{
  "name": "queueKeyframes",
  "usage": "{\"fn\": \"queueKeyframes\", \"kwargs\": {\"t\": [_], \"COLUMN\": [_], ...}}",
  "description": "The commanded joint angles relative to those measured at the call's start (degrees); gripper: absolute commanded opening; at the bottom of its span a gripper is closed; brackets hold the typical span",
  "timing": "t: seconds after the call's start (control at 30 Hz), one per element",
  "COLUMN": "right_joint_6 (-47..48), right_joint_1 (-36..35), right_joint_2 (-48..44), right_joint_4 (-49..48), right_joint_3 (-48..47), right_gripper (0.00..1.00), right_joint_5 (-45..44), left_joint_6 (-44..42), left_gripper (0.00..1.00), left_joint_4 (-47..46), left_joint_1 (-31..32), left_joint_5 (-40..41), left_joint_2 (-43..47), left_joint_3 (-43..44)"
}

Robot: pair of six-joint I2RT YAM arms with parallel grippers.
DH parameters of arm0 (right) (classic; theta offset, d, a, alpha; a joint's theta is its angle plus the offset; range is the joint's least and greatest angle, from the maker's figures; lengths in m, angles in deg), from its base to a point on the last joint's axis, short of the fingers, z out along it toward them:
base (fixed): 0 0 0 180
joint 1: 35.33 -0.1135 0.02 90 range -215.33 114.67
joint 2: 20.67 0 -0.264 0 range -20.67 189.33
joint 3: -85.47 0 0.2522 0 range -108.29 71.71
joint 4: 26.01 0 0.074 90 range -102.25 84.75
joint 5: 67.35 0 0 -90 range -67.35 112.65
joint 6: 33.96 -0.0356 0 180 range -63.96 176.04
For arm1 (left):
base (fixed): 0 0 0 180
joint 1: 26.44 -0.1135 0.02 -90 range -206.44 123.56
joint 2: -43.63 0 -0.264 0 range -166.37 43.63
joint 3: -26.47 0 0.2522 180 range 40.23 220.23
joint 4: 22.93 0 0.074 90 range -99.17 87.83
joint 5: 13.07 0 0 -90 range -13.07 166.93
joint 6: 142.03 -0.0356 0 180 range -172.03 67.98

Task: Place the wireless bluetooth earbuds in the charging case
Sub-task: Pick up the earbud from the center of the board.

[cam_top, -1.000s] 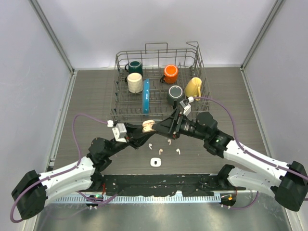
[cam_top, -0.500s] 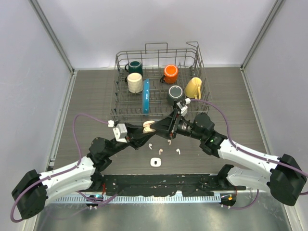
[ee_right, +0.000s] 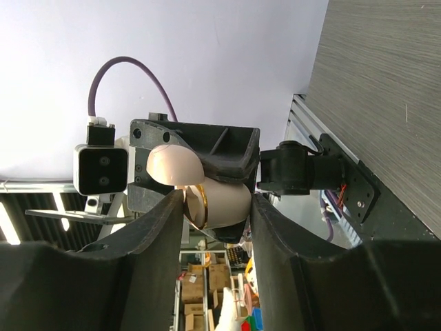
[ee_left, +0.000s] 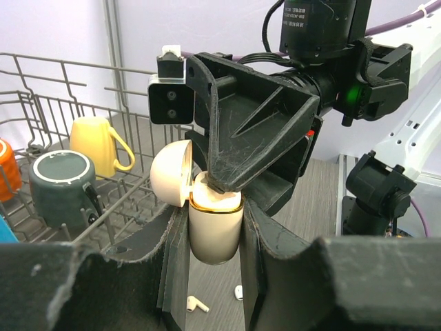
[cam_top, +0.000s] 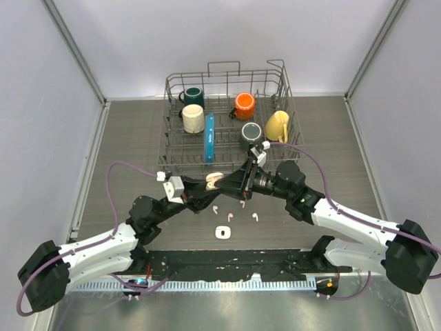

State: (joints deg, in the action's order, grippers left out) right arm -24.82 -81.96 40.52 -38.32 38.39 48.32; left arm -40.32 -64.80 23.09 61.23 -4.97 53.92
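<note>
My left gripper (ee_left: 214, 227) is shut on the body of a pink-beige charging case (ee_left: 215, 231) with a gold rim, and holds it upright above the table with its lid (ee_left: 170, 172) hinged open. In the top view the case (cam_top: 213, 181) is between both arms. My right gripper (ee_right: 217, 198) is open, with its fingers on either side of the case's open top; one fingertip (ee_left: 218, 183) touches the rim. No earbud shows in either gripper. Four earbuds lie on the table below: two pink-beige (cam_top: 216, 207) (cam_top: 242, 203) and two white (cam_top: 229, 216) (cam_top: 255, 216).
A white charging case (cam_top: 222, 232) lies on the table near the front edge. A wire dish rack (cam_top: 227, 160) stands behind, holding several mugs and a blue plate (cam_top: 209, 137). Its front wall is just behind the grippers.
The right gripper has shifted slightly left, closer over the open case. The left gripper keeps hold of the case and has barely moved.
</note>
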Motion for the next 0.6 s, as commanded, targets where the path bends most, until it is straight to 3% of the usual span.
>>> {"fn": "queueKeyframes", "kwargs": {"t": [0.0, 0.17, 0.33, 0.4, 0.5, 0.57], "right_joint_6": [0.2, -0.2, -0.2, -0.2, 0.3, 1.1], "right_joint_1": [0.0, 0.0, 0.0, 0.0, 0.0, 0.0], "right_joint_2": [0.4, 0.4, 0.2, -0.1, -0.4, -0.9], "right_joint_4": [-2.5, -3.4, -3.6, -3.6, -2.5, -1.4], "right_joint_3": [-2.8, -2.1, -1.9, -1.7, -1.6, -1.5], "right_gripper": [0.43, 0.29, 0.25, 0.25, 0.33, 0.43], "right_joint_5": [1.8, 1.5, 1.1, 1.0, 0.4, -0.5], "left_joint_6": [-0.9, -0.7, -0.4, -0.4, -0.3, -0.4], "left_gripper": [0.01, 0.04, 0.06, 0.01, 0.0, 0.0], "left_joint_4": [-3.0, -2.9, -2.9, -2.9, -2.9, -3.0], "left_joint_1": [0.2, 0.1, 0.1, 0.2, 0.1, 0.1], "left_joint_5": [-0.4, -0.6, -0.7, -0.9, -0.4, 0.7], "left_joint_2": [-0.5, -0.7, -1.0, -1.1, -0.9, -0.4], "left_joint_3": [2.0, 2.2, 2.2, 2.3, 2.1, 2.0]}}
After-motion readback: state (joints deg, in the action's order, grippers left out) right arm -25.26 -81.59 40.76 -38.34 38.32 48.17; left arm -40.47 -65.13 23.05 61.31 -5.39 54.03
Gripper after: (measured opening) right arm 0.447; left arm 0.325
